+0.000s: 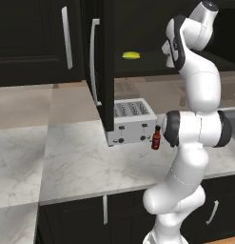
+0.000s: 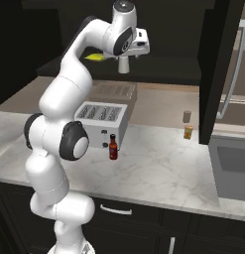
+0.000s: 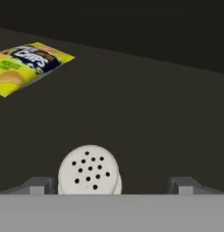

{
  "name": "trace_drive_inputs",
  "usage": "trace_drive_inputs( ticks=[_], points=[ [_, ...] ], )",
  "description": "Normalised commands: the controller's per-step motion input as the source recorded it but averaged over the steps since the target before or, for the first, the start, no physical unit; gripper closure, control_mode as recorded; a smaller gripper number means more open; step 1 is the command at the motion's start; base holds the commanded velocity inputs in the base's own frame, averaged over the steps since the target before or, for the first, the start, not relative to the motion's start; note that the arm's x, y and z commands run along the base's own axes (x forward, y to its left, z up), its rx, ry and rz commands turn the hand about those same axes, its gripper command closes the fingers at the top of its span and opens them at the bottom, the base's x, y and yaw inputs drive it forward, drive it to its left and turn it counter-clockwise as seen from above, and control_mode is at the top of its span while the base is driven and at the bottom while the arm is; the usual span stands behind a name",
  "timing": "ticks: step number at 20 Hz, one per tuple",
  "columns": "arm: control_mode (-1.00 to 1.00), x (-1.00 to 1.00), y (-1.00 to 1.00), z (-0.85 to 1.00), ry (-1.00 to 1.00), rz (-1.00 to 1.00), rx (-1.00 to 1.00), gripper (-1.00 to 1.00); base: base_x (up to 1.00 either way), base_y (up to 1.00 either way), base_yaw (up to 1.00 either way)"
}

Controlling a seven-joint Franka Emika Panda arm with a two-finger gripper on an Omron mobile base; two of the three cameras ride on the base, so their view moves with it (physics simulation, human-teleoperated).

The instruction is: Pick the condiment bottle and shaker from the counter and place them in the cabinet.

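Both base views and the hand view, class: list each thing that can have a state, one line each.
cabinet: door open.
shaker: upright inside the cabinet, between the spread fingertips, not gripped.
gripper: open.
condiment bottle: upright on the counter, cap on.
chip bag: lying flat on the cabinet shelf.
orange jar: upright on the counter.

The yellow chip bag [image 3: 29, 65] on the dark shelf carries a dark panel with white lettering, too blurred to read; the condiment bottle [image 2: 113, 147] has a pale label, its print too small to make out
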Motion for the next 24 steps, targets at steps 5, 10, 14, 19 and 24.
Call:
trace_drive_inputs(
  ticks=[5, 10, 14, 19, 24],
  points=[
    [-1.00, -0.23, 0.00, 0.04, -0.07, 0.04, 0.00, -1.00, 0.00, 0.00, 0.00],
    [-1.00, -0.78, 0.00, 0.24, -0.14, 0.10, 0.00, -1.00, 0.00, 0.00, 0.00],
    [-1.00, -0.76, 0.00, 0.07, -0.11, 0.11, 0.01, -1.00, 0.00, 0.00, 0.00],
    [-1.00, -0.90, 0.00, -0.13, -0.07, 0.14, 0.00, -1.00, 0.00, 0.00, 0.00],
    [-1.00, -1.00, 0.00, -0.29, -0.11, 0.13, 0.00, -1.00, 0.00, 0.00, 0.00]
  ],
)
